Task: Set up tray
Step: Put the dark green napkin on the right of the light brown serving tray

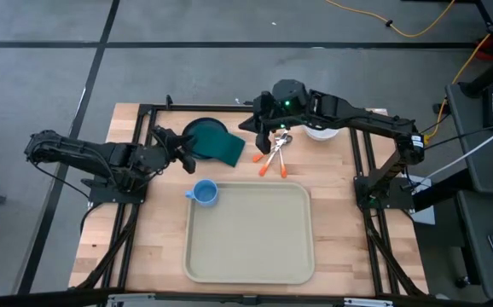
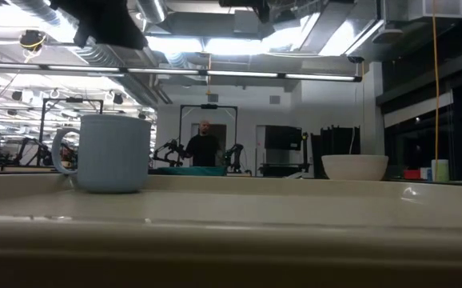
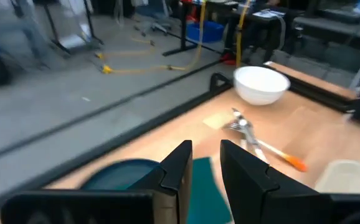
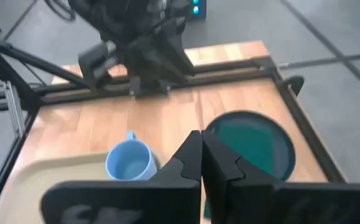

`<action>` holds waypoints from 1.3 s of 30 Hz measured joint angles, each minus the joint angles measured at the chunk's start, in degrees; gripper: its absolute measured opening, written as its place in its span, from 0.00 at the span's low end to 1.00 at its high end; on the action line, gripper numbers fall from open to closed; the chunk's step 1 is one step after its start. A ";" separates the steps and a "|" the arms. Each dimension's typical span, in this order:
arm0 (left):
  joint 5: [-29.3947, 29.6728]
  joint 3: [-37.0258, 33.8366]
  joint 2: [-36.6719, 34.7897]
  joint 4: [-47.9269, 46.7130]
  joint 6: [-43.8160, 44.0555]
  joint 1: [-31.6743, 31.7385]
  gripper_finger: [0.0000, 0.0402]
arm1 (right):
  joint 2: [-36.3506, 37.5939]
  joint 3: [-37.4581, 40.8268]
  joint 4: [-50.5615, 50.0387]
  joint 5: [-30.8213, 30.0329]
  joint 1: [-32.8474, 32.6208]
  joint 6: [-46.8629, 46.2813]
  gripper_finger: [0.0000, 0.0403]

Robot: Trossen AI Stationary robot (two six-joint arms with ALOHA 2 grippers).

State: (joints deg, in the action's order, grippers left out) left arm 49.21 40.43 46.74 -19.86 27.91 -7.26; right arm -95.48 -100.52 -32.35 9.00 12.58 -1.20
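- While both arms reached over the far half of the wooden table (image 1: 153,230), the cream tray (image 1: 248,234) lay flat on the near half, roughly midway between them, with only a mug on it.
- The light blue mug (image 1: 204,192) stood upright on the tray, in its far left corner; whether it touched the rim could not be told from above.
- Beyond the mug, a dark teal plate (image 1: 202,135) sat near the table's far edge, and a dark green napkin (image 1: 223,147) lay partly over its right side.
- The left gripper (image 1: 187,157) was at the plate's near left edge; in the left wrist view its fingers (image 3: 175,169) stood a narrow gap apart with nothing visibly between them.
- The right gripper (image 1: 265,130) hung over the upper ends of the orange-handled utensils (image 1: 274,156), which lay crossed on the wood to the right of the napkin.
- In the right wrist view its fingers (image 4: 189,158) were pressed together, empty.
- A white bowl (image 1: 321,130) stood further right, partly under the right arm.
- At table height, a person (image 2: 205,146) stood far back in the room.
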 joint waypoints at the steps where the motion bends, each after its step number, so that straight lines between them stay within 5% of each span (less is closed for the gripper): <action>1: -1.87 0.02 0.00 0.13 1.01 0.58 0.19 | -0.02 0.19 0.16 0.01 0.00 0.05 0.01; 5: -7.06 -1.31 0.13 2.50 1.45 2.31 0.19 | 0.00 0.54 0.77 -0.01 0.09 0.17 0.01; 15: -5.35 -1.64 -0.12 7.26 -6.13 4.99 0.19 | -0.87 0.56 -5.36 -0.96 0.52 -1.75 0.01; 39: -8.68 -1.64 -0.15 7.02 -8.69 7.79 0.19 | -14.61 0.60 -13.73 -3.60 -0.16 -2.04 0.01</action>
State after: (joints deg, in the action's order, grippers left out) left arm 40.53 38.79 46.59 -12.84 19.22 0.54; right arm -110.10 -99.92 -46.07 5.40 12.42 -3.24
